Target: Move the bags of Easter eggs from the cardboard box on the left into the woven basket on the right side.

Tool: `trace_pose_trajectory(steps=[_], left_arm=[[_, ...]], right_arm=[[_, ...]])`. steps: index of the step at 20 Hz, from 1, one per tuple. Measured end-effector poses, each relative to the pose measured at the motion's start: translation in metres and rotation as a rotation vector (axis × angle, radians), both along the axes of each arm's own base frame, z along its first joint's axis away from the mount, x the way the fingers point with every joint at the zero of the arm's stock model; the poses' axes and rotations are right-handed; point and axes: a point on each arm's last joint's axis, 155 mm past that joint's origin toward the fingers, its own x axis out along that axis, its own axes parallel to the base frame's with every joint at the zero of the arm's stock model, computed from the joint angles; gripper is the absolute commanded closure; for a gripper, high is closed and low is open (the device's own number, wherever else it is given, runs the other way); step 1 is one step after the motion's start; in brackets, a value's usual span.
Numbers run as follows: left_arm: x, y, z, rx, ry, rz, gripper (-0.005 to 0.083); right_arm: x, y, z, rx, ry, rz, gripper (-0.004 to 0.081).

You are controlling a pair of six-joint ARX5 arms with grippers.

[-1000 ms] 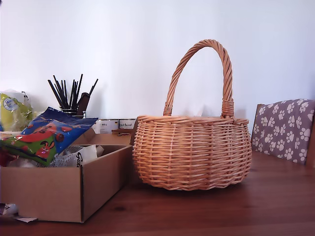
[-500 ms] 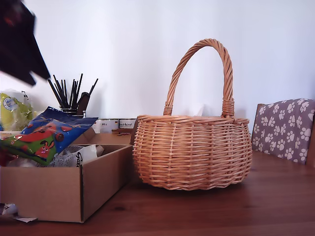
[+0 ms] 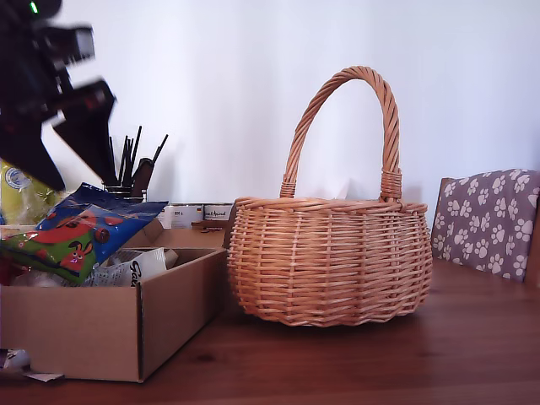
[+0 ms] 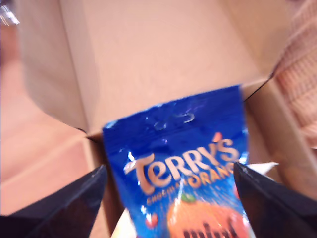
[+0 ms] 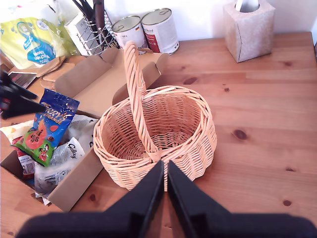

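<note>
The cardboard box (image 3: 101, 329) stands at the exterior view's left with several bags of Easter eggs in it. A blue-green bag (image 3: 80, 232) (image 5: 49, 126) lies on top, over a pale bag (image 3: 126, 270) (image 5: 64, 153) and a red-and-cream one (image 5: 25, 161). My first gripper (image 3: 72, 164) (image 4: 168, 198) hangs open just above the blue bag (image 4: 183, 163), not touching it. The woven basket (image 3: 329, 261) (image 5: 163, 129) stands beside the box, only wicker showing inside. My second gripper (image 5: 165, 183) is shut with nothing in it, high above the basket's near rim.
Behind the box are a yellow-green bag (image 3: 21, 190) (image 5: 32, 39), a holder of black utensils (image 3: 126, 164) (image 5: 91, 27) and two tins (image 5: 148, 29). A tissue box (image 5: 247, 29) sits on the wooden table (image 5: 257, 114). A paw-print cushion (image 3: 489, 219) is at the exterior view's right.
My first arm has come into the exterior view from the upper left and dropped toward the box. The bags, box and basket have not moved.
</note>
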Motion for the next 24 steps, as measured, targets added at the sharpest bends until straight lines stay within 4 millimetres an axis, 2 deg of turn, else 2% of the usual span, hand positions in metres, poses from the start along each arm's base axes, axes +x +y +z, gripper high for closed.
trace_pose_trajectory(steps=[2, 5, 8, 9, 10, 12, 13, 14, 19, 24], left_arm=[[0.003, 0.001, -0.014, 0.012, 0.030, 0.004, 0.0026], [0.004, 0.005, -0.023, 0.012, 0.053, 0.017, 0.0027], [-0.013, -0.002, -0.038, -0.032, 0.162, -0.005, 0.0061], [-0.019, -0.005, -0.043, -0.050, 0.194, -0.014, 0.0120], [-0.021, -0.008, -0.043, -0.071, 0.208, -0.023, 0.0220], [-0.024, -0.014, -0.041, -0.108, 0.218, -0.040, 0.0536], [-0.024, -0.016, -0.041, -0.117, 0.218, -0.045, 0.0659], [-0.024, -0.017, -0.040, -0.123, 0.218, -0.048, 0.0720], [-0.028, -0.016, -0.036, -0.117, 0.243, -0.055, 0.0724], [-0.022, -0.018, 0.015, -0.109, 0.232, -0.076, 0.0725]], right_arm=[[0.002, 0.000, -0.002, 0.000, 0.010, 0.000, 0.0783], [0.002, 0.000, -0.003, -0.001, 0.013, 0.000, 0.0783], [0.002, 0.000, -0.003, -0.001, 0.013, 0.000, 0.0783], [0.002, 0.000, -0.003, -0.001, 0.013, 0.000, 0.0783], [0.002, 0.000, -0.003, -0.001, 0.012, 0.000, 0.0783], [0.002, 0.000, -0.002, -0.001, 0.011, 0.000, 0.0783], [0.003, 0.000, -0.002, -0.001, 0.011, 0.000, 0.0783], [0.002, 0.000, -0.002, -0.001, 0.011, 0.000, 0.0783], [0.002, 0.000, -0.002, -0.001, 0.011, 0.000, 0.0783], [0.002, 0.000, -0.003, -0.001, 0.012, 0.000, 0.0783]])
